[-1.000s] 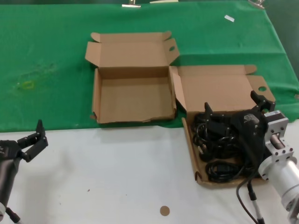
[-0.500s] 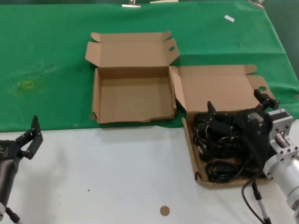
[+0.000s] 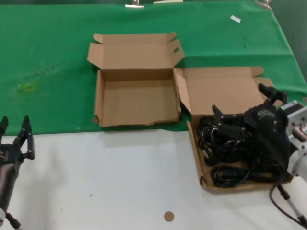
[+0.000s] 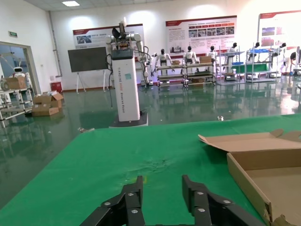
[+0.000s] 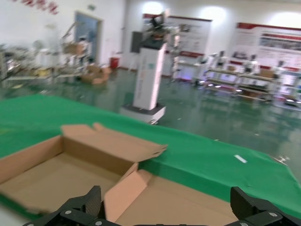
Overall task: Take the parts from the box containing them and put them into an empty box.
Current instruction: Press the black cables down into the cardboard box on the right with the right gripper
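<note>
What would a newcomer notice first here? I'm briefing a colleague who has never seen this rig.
Probably the tangle of black power cords in the shallow cardboard box on the right, with the right gripper open wide over them. Next, the empty box standing open beside it on the green cloth. The left gripper hovers partly closed at the near left.

My right gripper (image 3: 244,103) hangs over the box containing them (image 3: 225,91), with the parts (image 3: 225,143) piled inside right under it. The empty box (image 3: 136,100) sits just to the left of that, walls nearly touching. My left gripper (image 3: 14,136) is way off left, near the table (image 3: 120,177) edge
</note>
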`<state>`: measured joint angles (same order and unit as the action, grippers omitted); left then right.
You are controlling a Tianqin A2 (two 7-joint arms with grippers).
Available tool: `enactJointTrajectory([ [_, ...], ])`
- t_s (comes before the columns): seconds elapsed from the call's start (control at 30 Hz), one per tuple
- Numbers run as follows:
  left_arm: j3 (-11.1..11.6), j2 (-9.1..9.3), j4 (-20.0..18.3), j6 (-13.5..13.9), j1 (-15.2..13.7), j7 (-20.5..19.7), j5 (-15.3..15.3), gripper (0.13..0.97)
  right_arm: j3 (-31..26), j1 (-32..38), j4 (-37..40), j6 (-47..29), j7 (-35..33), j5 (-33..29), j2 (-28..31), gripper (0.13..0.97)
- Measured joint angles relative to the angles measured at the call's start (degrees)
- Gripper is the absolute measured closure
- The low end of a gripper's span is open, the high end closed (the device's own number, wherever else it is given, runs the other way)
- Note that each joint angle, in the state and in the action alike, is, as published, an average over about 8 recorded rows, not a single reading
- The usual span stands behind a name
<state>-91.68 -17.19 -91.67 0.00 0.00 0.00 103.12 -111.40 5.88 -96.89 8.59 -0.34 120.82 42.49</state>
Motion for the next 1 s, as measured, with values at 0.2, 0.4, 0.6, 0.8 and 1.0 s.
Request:
enactJointTrajectory([
  [0.2, 0.0, 0.0, 0.0, 0.0, 0.0, 0.0, 0.0, 0.801, -9.61, 5.59, -1.01, -0.34, -1.36, 5.96, 10.43, 0.129],
  [0.4, 0.0, 0.0, 0.0, 0.0, 0.0, 0.0, 0.0, 0.829, -17.76, 11.97, -0.2, -5.27, -0.23, 6.14, 18.31, 0.129],
  [0.6, 0.0, 0.0, 0.0, 0.0, 0.0, 0.0, 0.0, 0.913, -21.9, 17.51, 1.09, -13.35, 4.51, -0.68, 23.38, 0.129],
  [0.8, 0.0, 0.0, 0.0, 0.0, 0.0, 0.0, 0.0, 0.938, -20.79, 20.47, 2.97, -23.2, 9.05, -10.11, 25.44, 0.129],
  [1.0, 0.0, 0.0, 0.0, 0.0, 0.0, -0.02, 0.0, 0.953, -17.0, 21.7, 5.89, -33.49, 10.15, -16.95, 25.21, 0.129],
])
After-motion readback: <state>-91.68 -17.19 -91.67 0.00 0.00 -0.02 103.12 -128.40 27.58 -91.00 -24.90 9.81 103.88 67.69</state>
